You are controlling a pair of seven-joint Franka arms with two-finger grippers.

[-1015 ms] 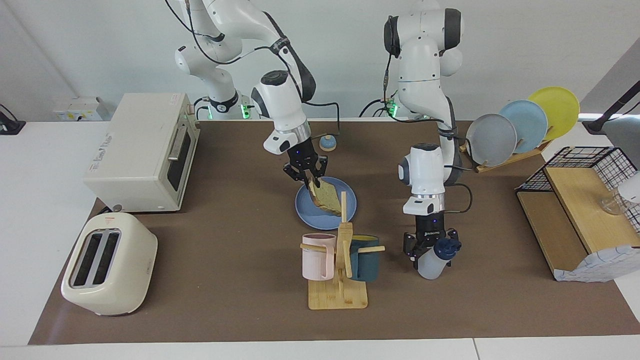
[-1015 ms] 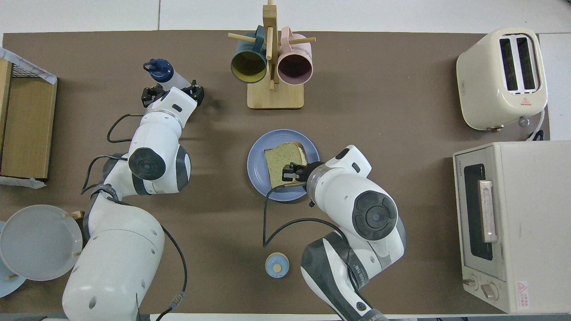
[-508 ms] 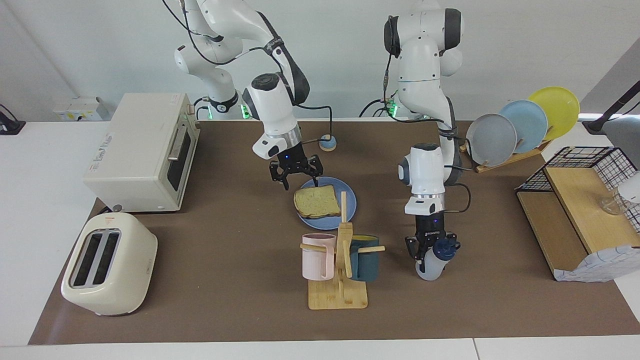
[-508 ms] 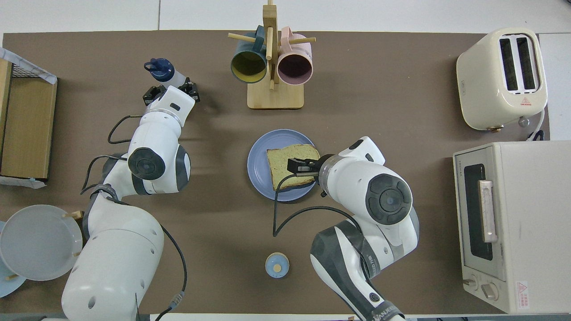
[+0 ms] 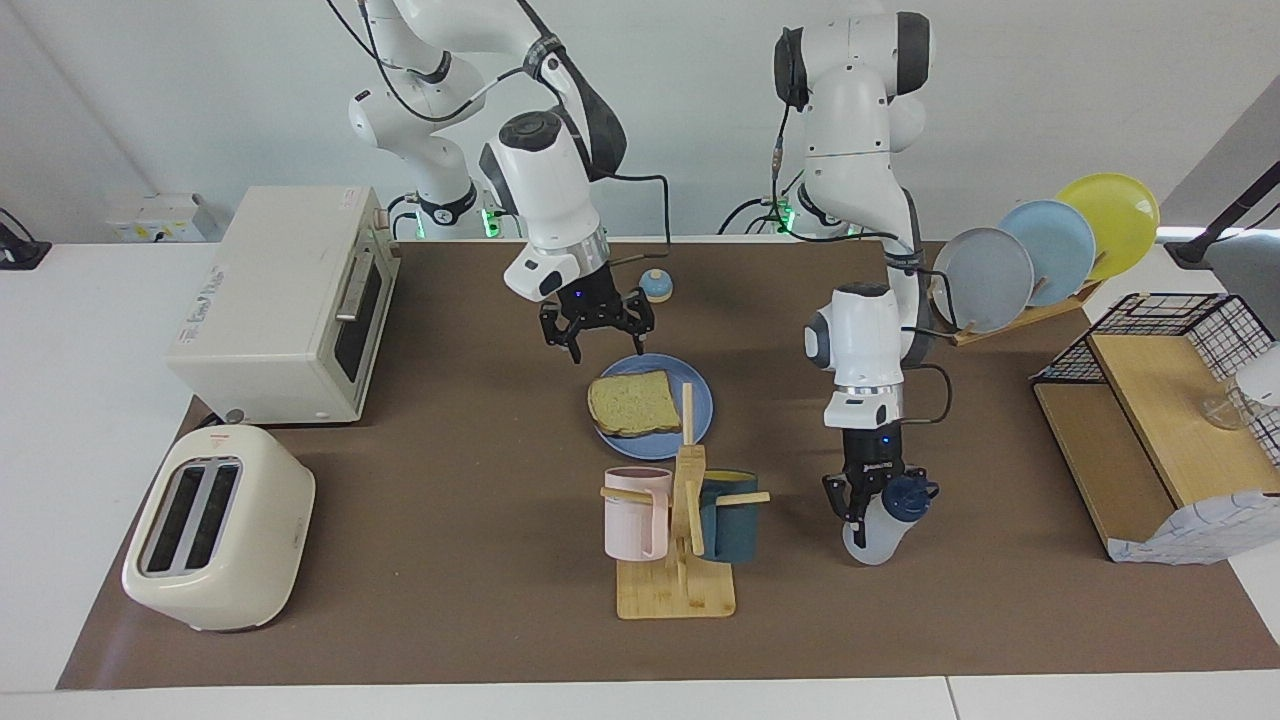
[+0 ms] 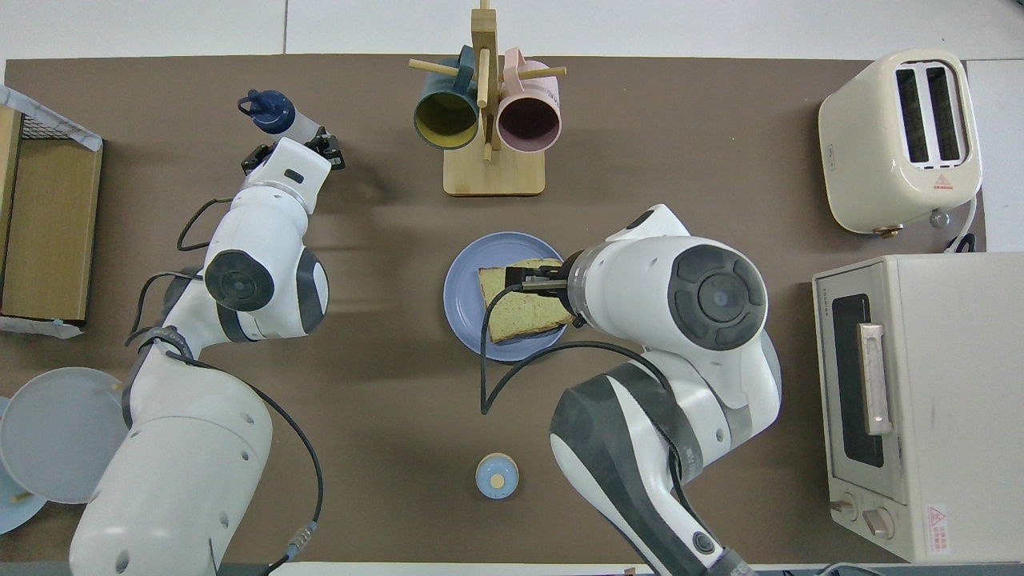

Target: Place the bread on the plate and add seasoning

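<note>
The bread (image 5: 630, 403) lies flat on the blue plate (image 5: 700, 400) near the middle of the mat. My right gripper (image 5: 607, 345) hangs open well above the plate, with nothing in it. In the overhead view the right wrist covers part of the bread (image 6: 516, 312) and the plate (image 6: 462, 296). My left gripper (image 5: 868, 508) is shut on the seasoning (image 5: 880, 525), a whitish bottle tilted with its navy cap toward the left arm's end. The seasoning (image 6: 280, 116) is beside the mug rack. I cannot tell whether its base touches the mat.
A wooden mug rack (image 5: 675, 575) with a pink and a teal mug stands farther from the robots than the plate. A toaster (image 5: 215, 525) and a toaster oven (image 5: 285, 300) are at the right arm's end. A small bell (image 5: 655, 287), a plate rack (image 5: 1040, 250) and a wooden shelf (image 5: 1150, 420) also stand here.
The right gripper let go of the bread, which dropped flat onto the plate, then rose open. The left gripper closed on the seasoning and shifted it slightly toward the left arm's end.
</note>
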